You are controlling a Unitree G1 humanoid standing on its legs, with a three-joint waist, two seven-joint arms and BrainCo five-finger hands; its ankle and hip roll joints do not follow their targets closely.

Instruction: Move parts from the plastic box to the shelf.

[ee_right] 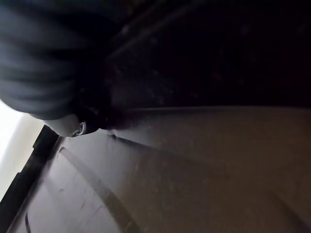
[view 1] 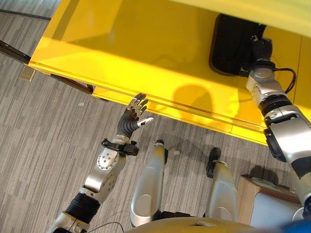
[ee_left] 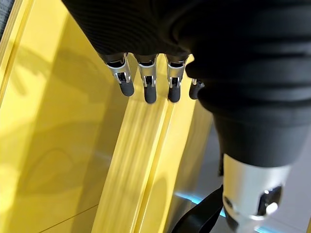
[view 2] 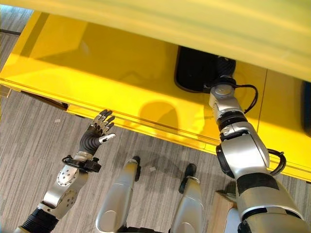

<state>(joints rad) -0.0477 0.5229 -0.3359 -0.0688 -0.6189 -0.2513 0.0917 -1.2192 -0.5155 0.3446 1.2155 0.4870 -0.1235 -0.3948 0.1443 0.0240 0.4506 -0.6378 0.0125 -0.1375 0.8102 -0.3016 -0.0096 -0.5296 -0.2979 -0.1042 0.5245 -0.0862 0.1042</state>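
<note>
Yellow shelf spans the scene, its front edge running diagonally above grey carpet. A black part sits on the shelf surface, toward the right, tucked under the yellow level above it.

Right hand reaches onto the shelf and is up against the black part; its arm comes in from lower right. Right wrist view shows the dark ribbed cover and a dark surface very close, with one silver finger bit at the edge. Can't tell if the fingers are around the part or loose.

Left hand is raised just in front of the shelf's front edge, off the shelf, holding nothing. Fingers straight and a bit spread, thumb sticking out to the side. In the left wrist view the fingertips hang in a row over the yellow shelf edge, not touching it.

A box with a tan rim and a pale inside shows at lower right, on the floor by the right arm. Contents not clear.
</note>
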